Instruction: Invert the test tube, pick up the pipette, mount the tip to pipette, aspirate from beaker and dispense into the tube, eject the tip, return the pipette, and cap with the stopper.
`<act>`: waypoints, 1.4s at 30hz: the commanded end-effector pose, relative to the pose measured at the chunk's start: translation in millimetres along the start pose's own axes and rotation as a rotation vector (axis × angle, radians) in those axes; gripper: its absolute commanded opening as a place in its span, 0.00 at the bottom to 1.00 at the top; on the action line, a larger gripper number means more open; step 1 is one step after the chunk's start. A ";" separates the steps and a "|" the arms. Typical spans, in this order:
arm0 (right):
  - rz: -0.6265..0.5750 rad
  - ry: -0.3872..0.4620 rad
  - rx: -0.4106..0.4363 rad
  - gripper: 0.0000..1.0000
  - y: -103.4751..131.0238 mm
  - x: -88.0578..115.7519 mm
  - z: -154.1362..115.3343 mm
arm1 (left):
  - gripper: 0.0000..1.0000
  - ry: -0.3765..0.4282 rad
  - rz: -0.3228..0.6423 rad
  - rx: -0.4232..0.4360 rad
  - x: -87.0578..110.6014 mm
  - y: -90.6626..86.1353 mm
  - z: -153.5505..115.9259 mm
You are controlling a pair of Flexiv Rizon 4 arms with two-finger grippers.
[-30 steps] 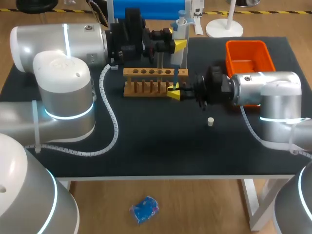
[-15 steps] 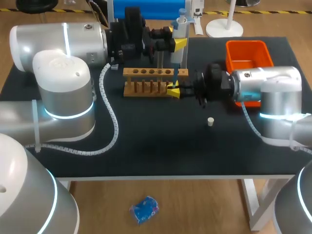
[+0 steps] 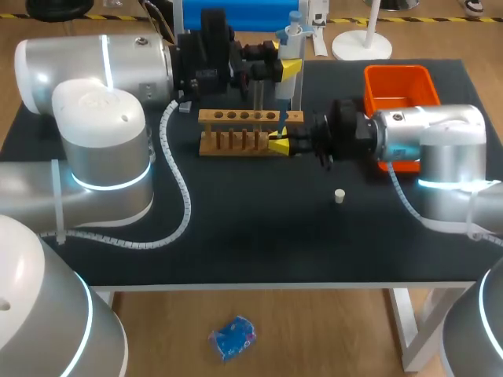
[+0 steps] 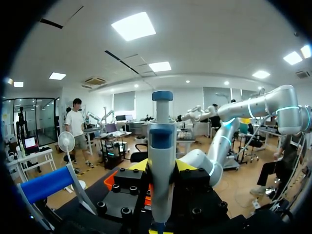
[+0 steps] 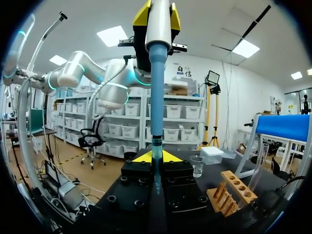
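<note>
The right claw is nearly closed, its two yellow points pinching a slim, clear pipette tip that stands upright between them. The tip's upper end meets the lower end of the pipette, whose long blue shaft comes straight down onto it, with a darker collar at the join. Above the shaft the pipette widens into a pale grey-white body, and the left claw grips that body from both sides, a yellow point showing on either flank. From the left wrist the body is seen upright in the grip, with a dark blue panel on its front and a blue plunger cap on a thin stem at the top.

From overhead, the right claw sits at the right end of a wooden rack with a row of holes, and the left claw hangs above and behind that same end. A clear test tube stands in the rack. A small clear beaker stands beyond the right claw, near the rack. The small pale stopper lies alone on the dark bench, in front of the right arm and apart from the rack. An orange bin sits behind that arm.
</note>
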State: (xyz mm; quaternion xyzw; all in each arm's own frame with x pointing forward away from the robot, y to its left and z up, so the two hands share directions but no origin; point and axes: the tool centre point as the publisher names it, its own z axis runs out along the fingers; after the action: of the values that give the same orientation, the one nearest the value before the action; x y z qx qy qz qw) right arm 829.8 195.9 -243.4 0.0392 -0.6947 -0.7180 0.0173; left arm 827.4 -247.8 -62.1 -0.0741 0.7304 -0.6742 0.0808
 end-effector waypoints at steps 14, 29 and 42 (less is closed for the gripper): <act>-0.023 0.010 0.033 0.00 14.1 0.4 -0.6 | 0.00 0.003 -0.003 -0.005 0.3 8.1 -0.4; -0.011 -0.033 0.043 0.00 15.1 2.7 0.9 | 0.00 0.003 -0.003 -0.005 0.3 8.1 -0.4; -0.009 -0.150 0.039 0.00 16.9 2.8 1.1 | 0.00 0.003 -0.003 -0.005 0.3 8.1 -0.4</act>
State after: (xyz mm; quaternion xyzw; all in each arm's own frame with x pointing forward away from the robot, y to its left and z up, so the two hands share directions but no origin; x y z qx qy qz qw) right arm 832.3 195.3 -238.8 0.0053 -0.7070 -0.7068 -0.0220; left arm 827.4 -247.9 -60.8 -0.0742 0.7308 -0.6737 0.0805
